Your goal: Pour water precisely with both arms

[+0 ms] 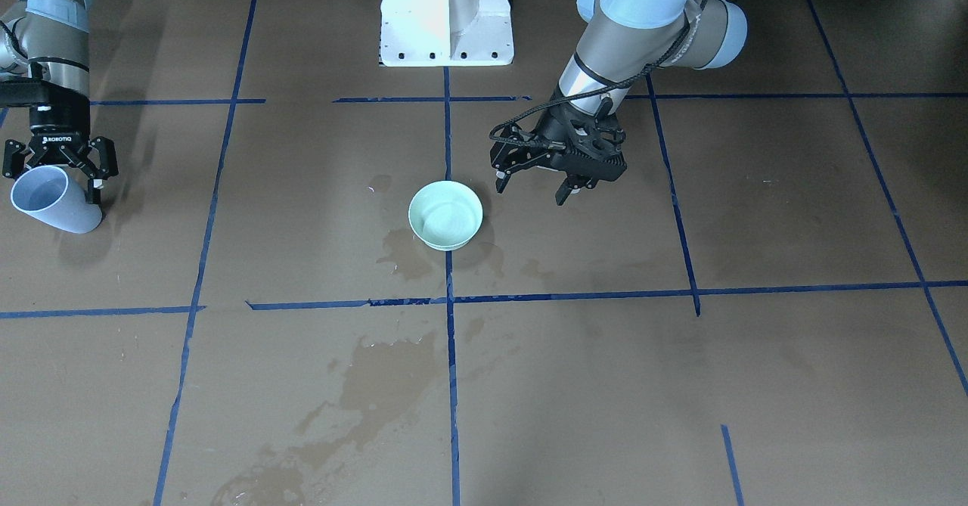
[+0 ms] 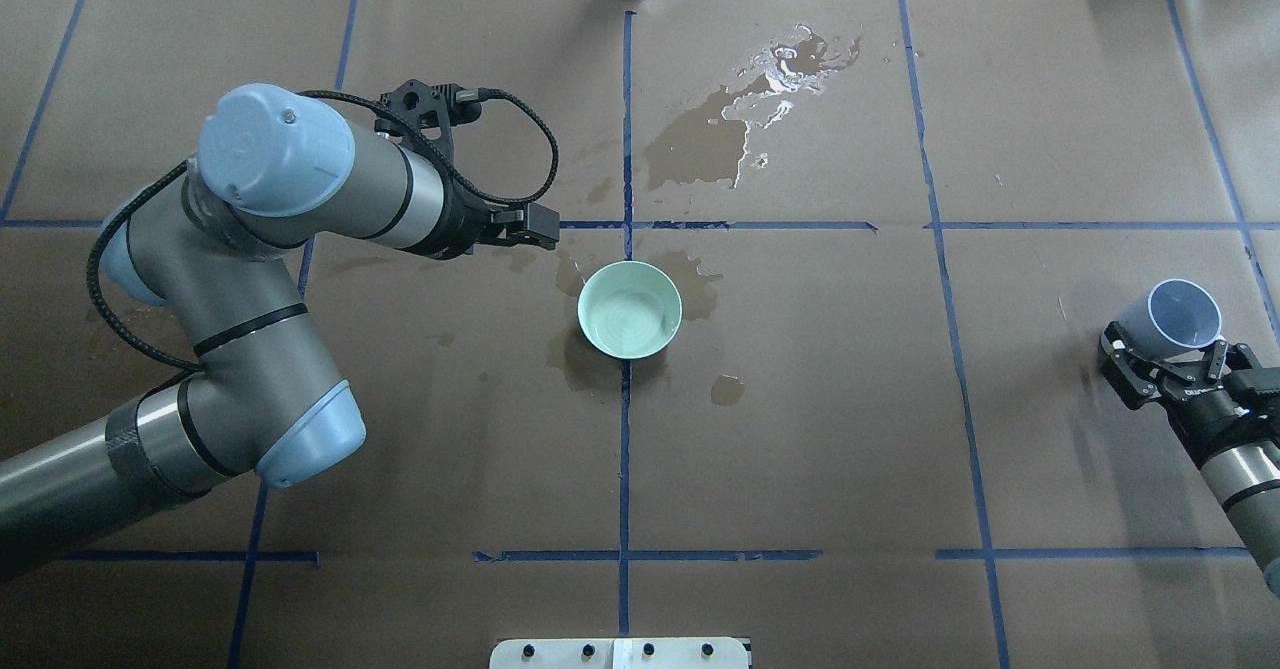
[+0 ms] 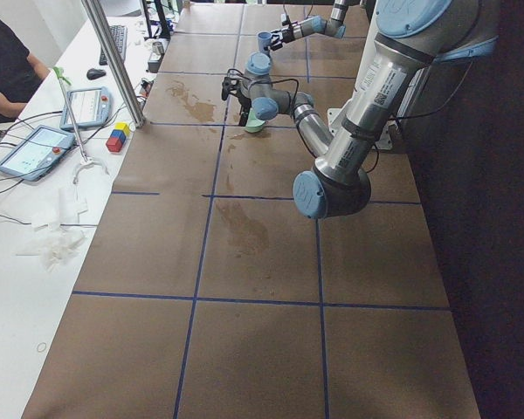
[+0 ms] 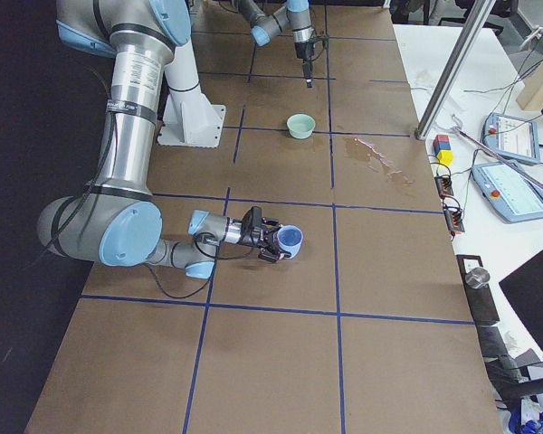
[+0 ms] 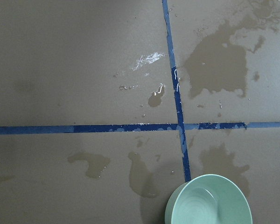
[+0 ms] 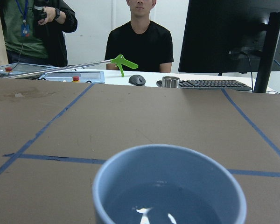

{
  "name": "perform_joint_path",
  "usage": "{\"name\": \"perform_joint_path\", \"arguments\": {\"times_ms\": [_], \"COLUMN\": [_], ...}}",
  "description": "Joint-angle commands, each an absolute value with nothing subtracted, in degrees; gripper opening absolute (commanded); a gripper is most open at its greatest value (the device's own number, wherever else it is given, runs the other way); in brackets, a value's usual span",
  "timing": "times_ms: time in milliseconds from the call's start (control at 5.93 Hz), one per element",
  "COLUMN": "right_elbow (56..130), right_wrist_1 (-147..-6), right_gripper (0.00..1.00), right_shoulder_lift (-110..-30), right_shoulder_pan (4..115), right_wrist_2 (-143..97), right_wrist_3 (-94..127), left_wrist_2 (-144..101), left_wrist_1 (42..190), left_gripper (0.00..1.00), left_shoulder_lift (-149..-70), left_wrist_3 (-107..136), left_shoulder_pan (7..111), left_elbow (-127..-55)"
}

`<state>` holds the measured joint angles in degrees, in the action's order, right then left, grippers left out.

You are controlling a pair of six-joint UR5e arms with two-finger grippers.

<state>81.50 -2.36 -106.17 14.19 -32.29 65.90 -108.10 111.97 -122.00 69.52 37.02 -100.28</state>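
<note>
Reaching for a blue cup (image 2: 1178,320), right claw (image 2: 1165,364) open around it.
Left claw (image 1: 538,187) gapes empty beside green bowl (image 1: 445,215).

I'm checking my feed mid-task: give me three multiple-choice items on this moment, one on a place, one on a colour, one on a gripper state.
1. Where is the bowl?
A. On a blue tape line near the table's middle
B. In the right gripper
C. At a table corner

2. What colour is the cup?
A. Red
B. Pale blue
C. Black

3. The left gripper is:
A. Shut on the bowl
B. Shut on the cup
C. Open, empty

Answers: 1 A, the bowl sits on the line. 2 B, the cup at the right gripper is pale blue. 3 C, the left gripper has its fingers spread beside the bowl.
</note>
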Motion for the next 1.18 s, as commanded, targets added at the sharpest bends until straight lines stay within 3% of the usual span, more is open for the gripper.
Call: {"name": "perform_joint_path", "arguments": {"times_ms": [0,506,675,844,1012], "right_elbow": [81.5,81.5,81.1,80.3,80.7], "right_wrist_1": [-2.4,-2.4,-2.3,-2.2,-2.2], "right_gripper": [0.99,0.99,0.89,0.56,0.38], "right_shoulder_lift": [-105.9,-105.6,-103.7,-103.2,-102.7], "right_shoulder_pan": [14.9,16.7,17.4,17.5,18.1], "right_wrist_2": [-33.0,-34.5,-34.9,-34.9,-35.0], "right_wrist_3": [65.3,64.7,63.1,62.8,61.3], "left_wrist_2": [-108.1,-108.2,-108.2,-108.2,-108.1], "left_wrist_1": [112.0,112.0,112.0,112.0,112.0], "left_gripper": [1.0,1.0,1.0,1.0,1.0], "left_shoulder_lift": [-122.0,-121.8,-121.8,-121.8,-121.8], "left_wrist_3": [69.5,69.5,69.5,69.5,69.5], "left_shoulder_pan": [37.0,37.1,37.1,37.1,37.1], "left_elbow": [-100.3,-100.3,-100.3,-100.3,-100.6]}}
